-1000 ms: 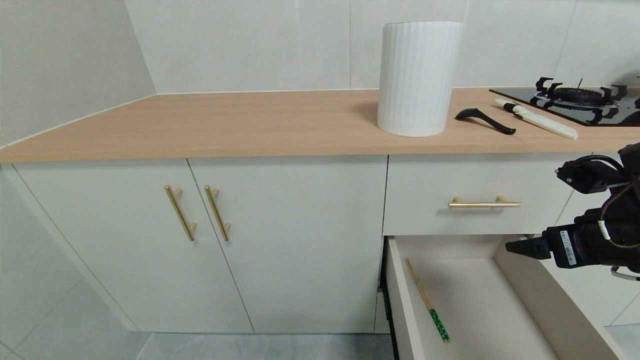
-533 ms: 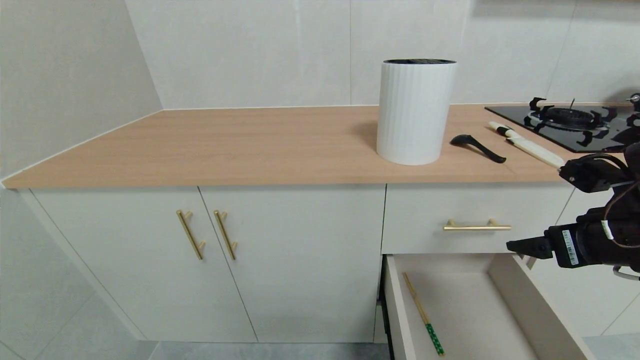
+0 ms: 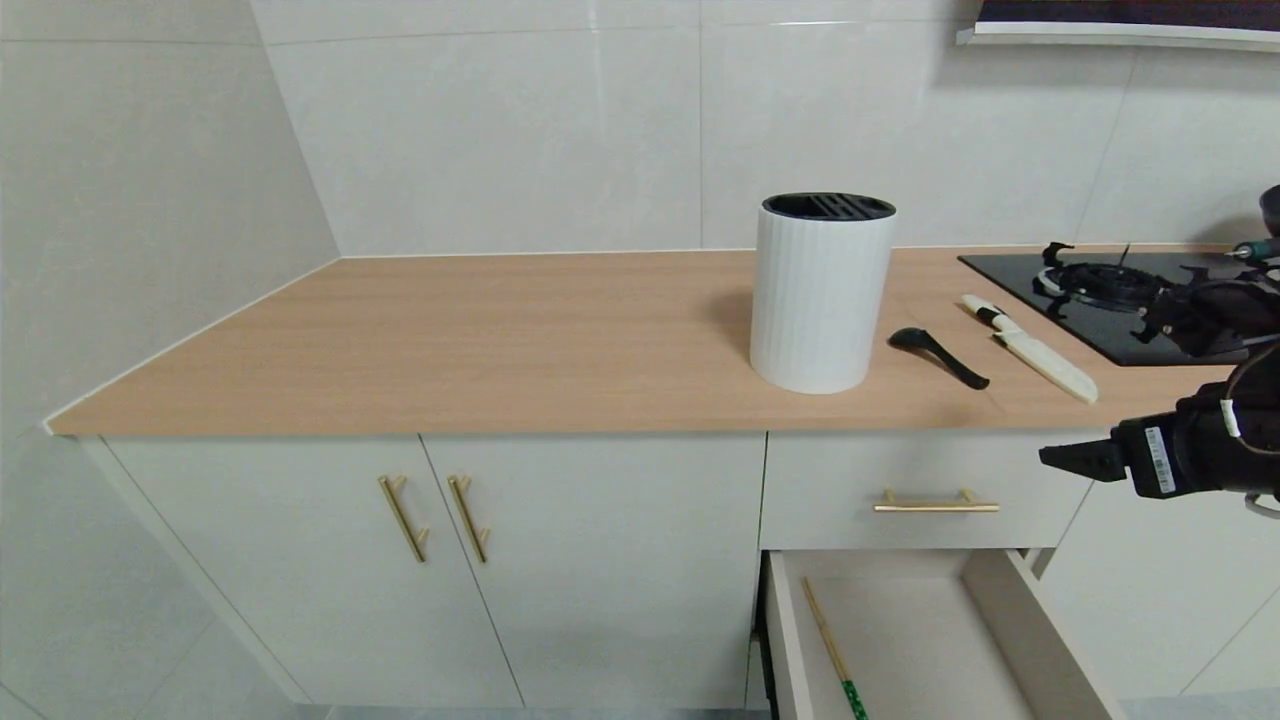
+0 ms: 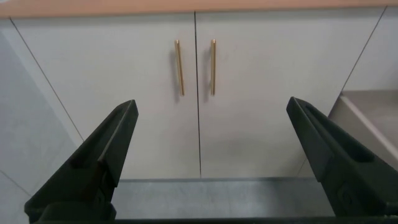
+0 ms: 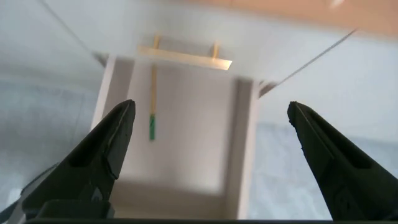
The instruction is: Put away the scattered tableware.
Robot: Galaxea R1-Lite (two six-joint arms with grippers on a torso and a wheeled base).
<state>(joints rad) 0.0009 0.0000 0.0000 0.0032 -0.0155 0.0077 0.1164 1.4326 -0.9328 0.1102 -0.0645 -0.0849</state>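
Head view: the counter (image 3: 500, 340) is flat wood-grain laminate. A white, vertically ribbed, cylindrical holder (image 3: 820, 300) with a black slotted top stands upright toward the counter's right end, about midway between back and front edges. A glossy black spoon (image 3: 935, 355) lies flat just beside it on the right, apart from it, with the bowl toward the holder and the handle running diagonally toward the front edge. A knife (image 3: 1030, 348) lies parallel to it, between spoon and black glass hob (image 3: 1100, 300), with the banded handle to the rear and the pale blade tip near the front edge. Below, the lower drawer (image 3: 783, 640) is pulled out. The chopsticks (image 3: 828, 650) lie inside along its left wall, long axis front to back, green end toward the drawer front. The right gripper (image 3: 1050, 458) hangs before the cabinet, below the counter's front edge. Left wrist view: the left gripper (image 4: 211, 104) is spread wide, holding nothing, and faces two flat white doors (image 4: 261, 93) with vertical brass bar handles (image 4: 178, 67). Right wrist view: the right gripper, fingers likewise wide apart and empty, is above the drawer, with the chopsticks near one side wall and a brass pull (image 5: 185, 57) beyond.
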